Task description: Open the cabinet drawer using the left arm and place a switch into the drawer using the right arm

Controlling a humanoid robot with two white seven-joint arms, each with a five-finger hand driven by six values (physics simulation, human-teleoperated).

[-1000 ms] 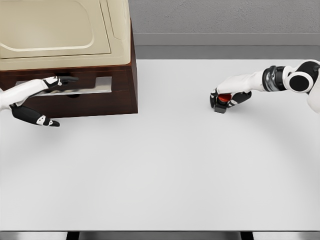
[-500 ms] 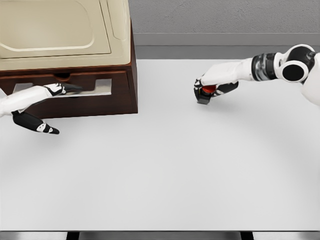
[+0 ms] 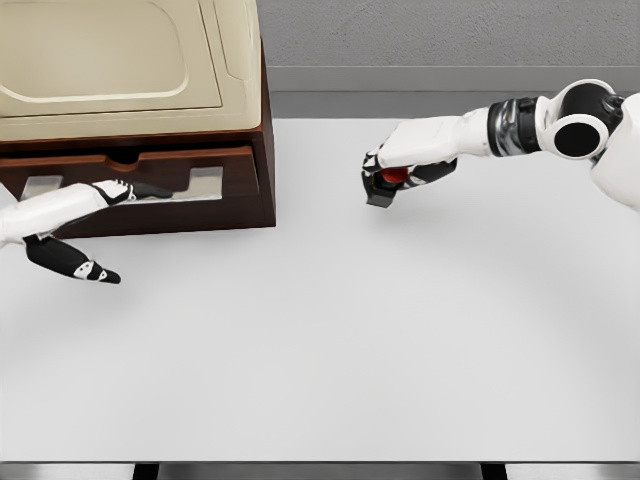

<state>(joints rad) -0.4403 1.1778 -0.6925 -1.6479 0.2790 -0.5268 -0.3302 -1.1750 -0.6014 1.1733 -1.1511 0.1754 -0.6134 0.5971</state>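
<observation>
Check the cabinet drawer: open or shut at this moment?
Partly open. The drawer front stands out from the cabinet face with a dark gap above it; the left hand is at its handle.

My left hand (image 3: 85, 205) is at the handle of the partly open drawer (image 3: 140, 180) of the dark brown wooden cabinet (image 3: 255, 185) with a cream top. My right hand (image 3: 395, 165) grips the small black switch with a red button (image 3: 385, 185) above the white tabletop (image 3: 330, 340).

dark glossy wood cabinet (image 3: 200, 205) with smooth cream top, on a matt white table (image 3: 320, 340).
</observation>
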